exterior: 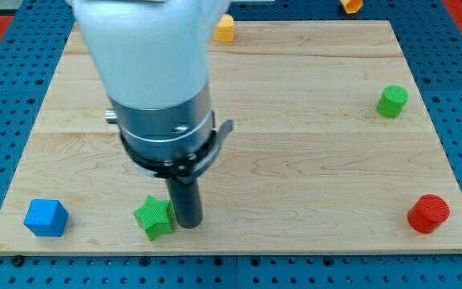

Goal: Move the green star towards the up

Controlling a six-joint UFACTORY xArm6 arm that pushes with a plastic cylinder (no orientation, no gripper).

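The green star [154,217] lies on the wooden board [295,136] near its bottom edge, left of centre. My tip [188,224] stands on the board just to the star's right, touching or nearly touching its right side. The arm's white and grey body hangs over the board above the star and hides the board behind it.
A blue cube [46,217] sits at the bottom left corner. A red cylinder [429,214] sits at the bottom right. A green cylinder [391,101] sits at the right. A yellow block [224,28] is at the top edge and an orange block [350,5] lies off the board at the top.
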